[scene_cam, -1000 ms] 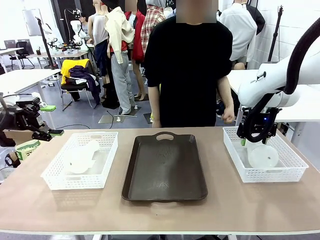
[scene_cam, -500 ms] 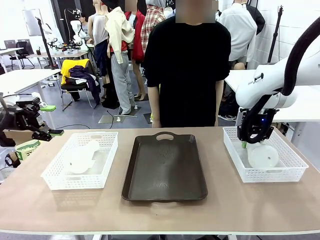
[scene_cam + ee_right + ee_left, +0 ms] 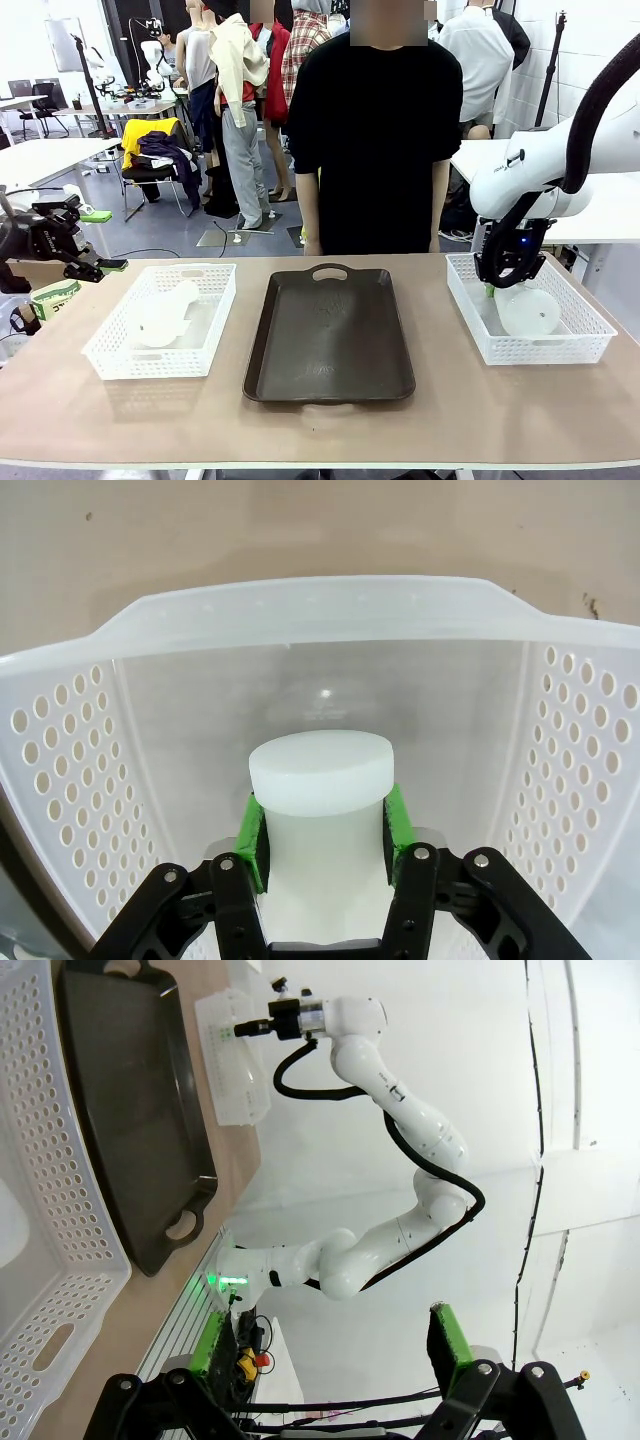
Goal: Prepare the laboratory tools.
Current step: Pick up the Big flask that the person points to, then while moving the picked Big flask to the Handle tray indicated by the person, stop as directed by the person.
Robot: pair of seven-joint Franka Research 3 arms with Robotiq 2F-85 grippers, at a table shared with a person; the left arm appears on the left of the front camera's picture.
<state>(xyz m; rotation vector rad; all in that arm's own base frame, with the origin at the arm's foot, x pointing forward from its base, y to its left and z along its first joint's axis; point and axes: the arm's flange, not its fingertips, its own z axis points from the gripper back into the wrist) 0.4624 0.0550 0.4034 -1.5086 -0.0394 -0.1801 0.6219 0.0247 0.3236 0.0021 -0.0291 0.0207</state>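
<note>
One frosted white conical flask (image 3: 528, 312) lies on its side in the right white mesh basket (image 3: 560, 350). My right gripper (image 3: 490, 286) reaches down into that basket. In the right wrist view its green pads (image 3: 256, 832) press both sides of the flask's neck (image 3: 322, 780), so my right gripper (image 3: 322, 835) is shut on it. The other flask (image 3: 165, 310) lies in the left mesh basket (image 3: 125, 362). My left gripper (image 3: 102, 241) hovers off the table's left end, open and empty; its pads (image 3: 447, 1345) stand wide apart.
A dark brown handled tray (image 3: 330, 340) lies in the table's middle between the baskets, also seen as the tray (image 3: 130, 1110) from the left wrist. A person in a black shirt (image 3: 375, 120) stands at the far edge, arms down.
My right gripper has shifted slightly left and lower in the right basket. The person's hand has dropped to the side. The left arm has not moved.
</note>
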